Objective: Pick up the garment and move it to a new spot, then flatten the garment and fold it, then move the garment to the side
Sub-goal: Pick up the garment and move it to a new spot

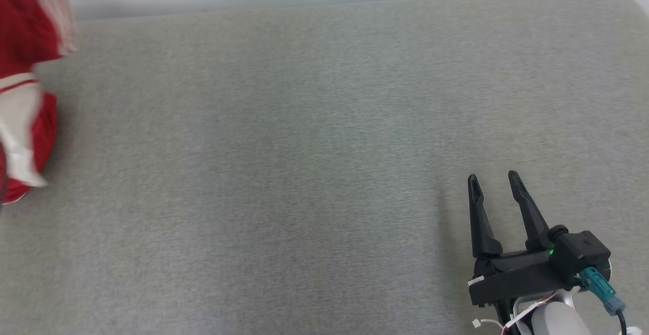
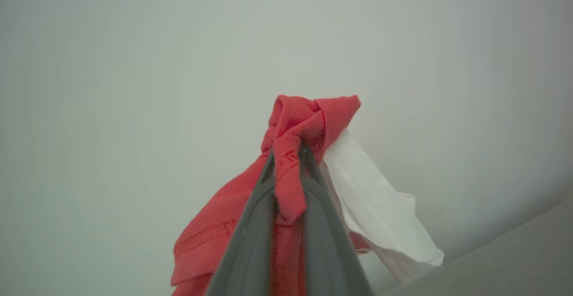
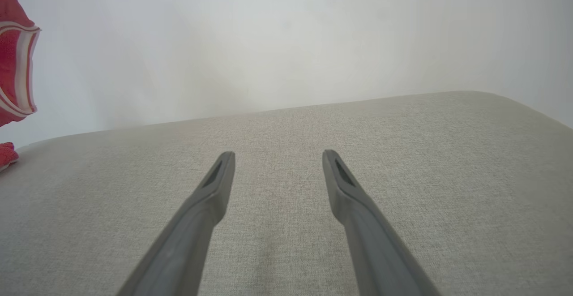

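Grey cushion [image 1: 304, 173], left jaws pinching garment [image 2: 309, 117] — right jaws wide

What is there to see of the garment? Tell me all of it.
The garment is red cloth with white panels and thin stripes, soft and crumpled. It hangs bunched from the left claw, which is shut on a red fold, over the left side of the grey cushion.

We see a grey fabric bed [image 1: 304, 147]; the lower end of a red-and-white garment [image 1: 20, 36] seems to rest at its left edge.
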